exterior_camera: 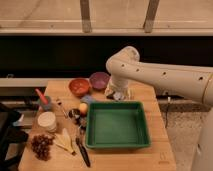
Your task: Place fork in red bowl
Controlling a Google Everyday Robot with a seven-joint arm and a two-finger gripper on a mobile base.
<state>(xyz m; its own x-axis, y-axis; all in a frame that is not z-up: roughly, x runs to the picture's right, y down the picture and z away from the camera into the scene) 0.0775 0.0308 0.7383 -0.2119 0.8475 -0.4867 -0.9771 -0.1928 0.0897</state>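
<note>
The red bowl (79, 87) stands at the back of the wooden table, left of the purple bowl (99, 79). A slim silvery-grey piece that looks like the fork (62, 108) lies in front of the red bowl, a little to its left, among small items. My gripper (119, 94) hangs at the end of the white arm, just behind the green tray's far edge and to the right of both bowls. It is well apart from the fork, and nothing shows in it.
A large green tray (118, 144) fills the table's middle right. A black-handled knife (83, 151) lies by its left edge. A red-handled tool (41, 96) stands in a grey cup. A white round lid (47, 121), grapes (42, 145), yellow pieces (64, 141) and an orange ball (83, 108) lie at the left.
</note>
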